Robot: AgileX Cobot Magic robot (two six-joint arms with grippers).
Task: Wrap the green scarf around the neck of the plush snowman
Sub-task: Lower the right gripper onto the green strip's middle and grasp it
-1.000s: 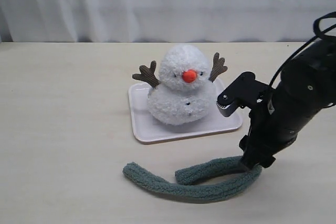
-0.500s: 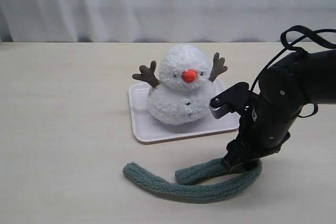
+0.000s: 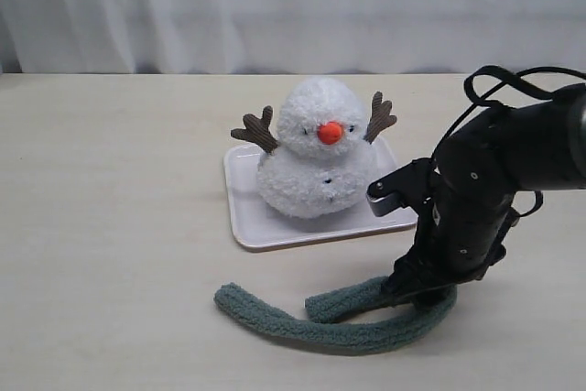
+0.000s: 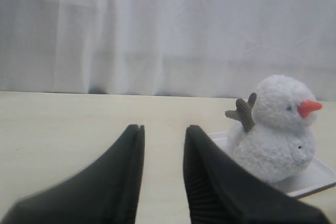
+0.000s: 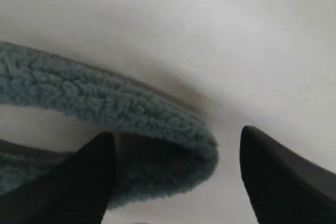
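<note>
A white tray [image 3: 245, 212] sits on a beige table [image 3: 110, 226], white curtain [image 3: 183, 6] behind.

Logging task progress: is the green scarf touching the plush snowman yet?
Apart. The exterior view shows the green scarf lying on the table in front of the white tray, with bare tabletop and tray rim between it and the plush snowman.

The worktop [image 3: 110, 226] before me is a pale, cream-coloured surface with a faint wood grain running from side to side, matt and smooth. Along its far edge hangs a white curtain [image 3: 275, 6]. It fills the whole width behind in soft vertical folds. A thin dark line of shadow sits where the cloth meets that far edge, darkest towards the far left corner. The light is even and diffuse, bright on the curtain, and leaves only soft, blurred shadows on the worktop.
</note>
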